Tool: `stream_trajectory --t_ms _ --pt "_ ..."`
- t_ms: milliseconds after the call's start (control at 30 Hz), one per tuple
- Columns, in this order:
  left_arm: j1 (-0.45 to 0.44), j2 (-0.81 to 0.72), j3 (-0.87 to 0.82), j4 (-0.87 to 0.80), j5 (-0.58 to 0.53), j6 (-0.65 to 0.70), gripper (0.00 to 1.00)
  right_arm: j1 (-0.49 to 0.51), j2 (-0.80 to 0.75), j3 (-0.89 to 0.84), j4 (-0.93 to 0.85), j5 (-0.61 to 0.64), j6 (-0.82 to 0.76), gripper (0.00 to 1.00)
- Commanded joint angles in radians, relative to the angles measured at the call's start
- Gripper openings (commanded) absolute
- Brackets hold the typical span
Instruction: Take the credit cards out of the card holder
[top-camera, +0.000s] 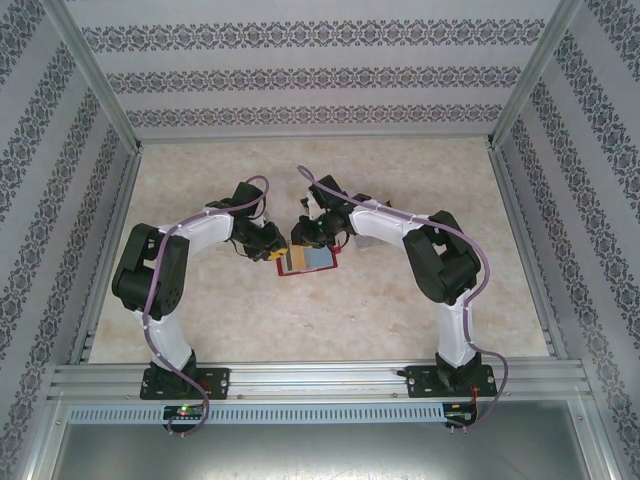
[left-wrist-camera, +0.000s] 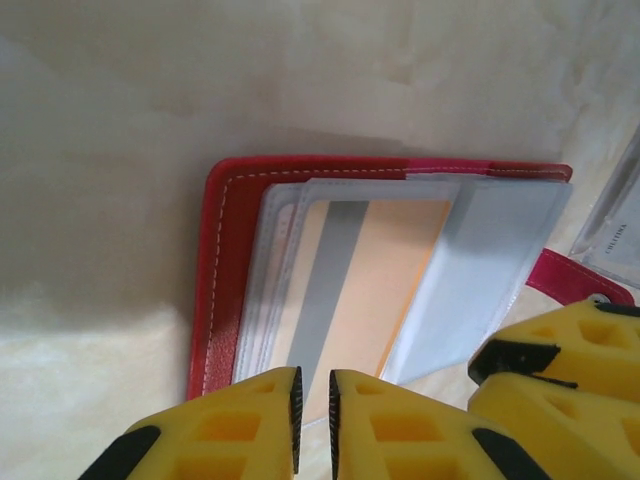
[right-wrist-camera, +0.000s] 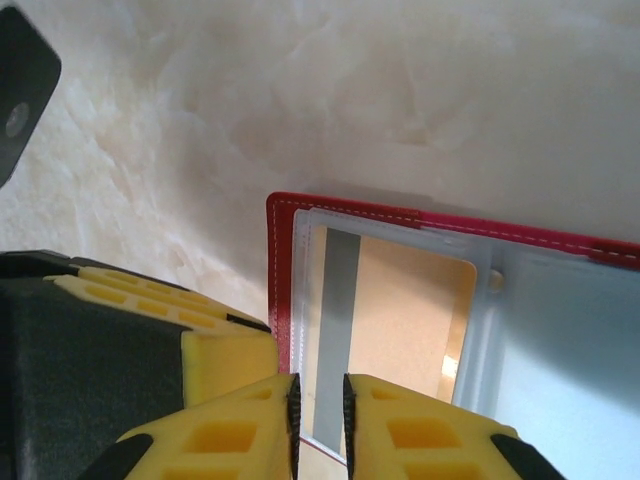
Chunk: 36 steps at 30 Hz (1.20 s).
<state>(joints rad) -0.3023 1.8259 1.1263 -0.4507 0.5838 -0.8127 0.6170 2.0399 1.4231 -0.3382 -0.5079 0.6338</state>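
- The tan card (left-wrist-camera: 390, 290) has its near end hidden behind the left gripper's (left-wrist-camera: 315, 420) fingers; whether they pinch card or sleeve (left-wrist-camera: 268, 250) cannot be told.
- The red tab (left-wrist-camera: 565, 278) disappears behind the right gripper (left-wrist-camera: 480, 378).
- The card holder (right-wrist-camera: 282, 270) is cut off by the right wrist view's right edge.

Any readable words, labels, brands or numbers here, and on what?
Small dark print on the pale grey card at the left wrist view's right edge: too blurred to read.
On the tan card and the card holder: no print visible.
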Motion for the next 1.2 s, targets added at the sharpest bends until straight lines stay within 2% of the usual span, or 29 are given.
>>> stream_trajectory --t_ms 0,333,667,1167 --pt "-0.014 0.015 0.017 0.021 0.004 -0.011 0.17 -0.007 0.007 -0.023 0.011 -0.016 0.005 0.21" --pt "-0.017 0.051 0.024 0.041 0.016 -0.019 0.14 -0.01 0.04 -0.027 -0.011 0.005 -0.012 0.18" --pt "-0.018 0.071 0.017 0.035 0.008 -0.02 0.14 -0.01 0.052 -0.026 -0.035 0.043 -0.024 0.22" --pt "-0.017 0.083 0.016 0.009 -0.016 -0.006 0.13 -0.014 0.053 -0.039 -0.053 0.083 -0.02 0.22"
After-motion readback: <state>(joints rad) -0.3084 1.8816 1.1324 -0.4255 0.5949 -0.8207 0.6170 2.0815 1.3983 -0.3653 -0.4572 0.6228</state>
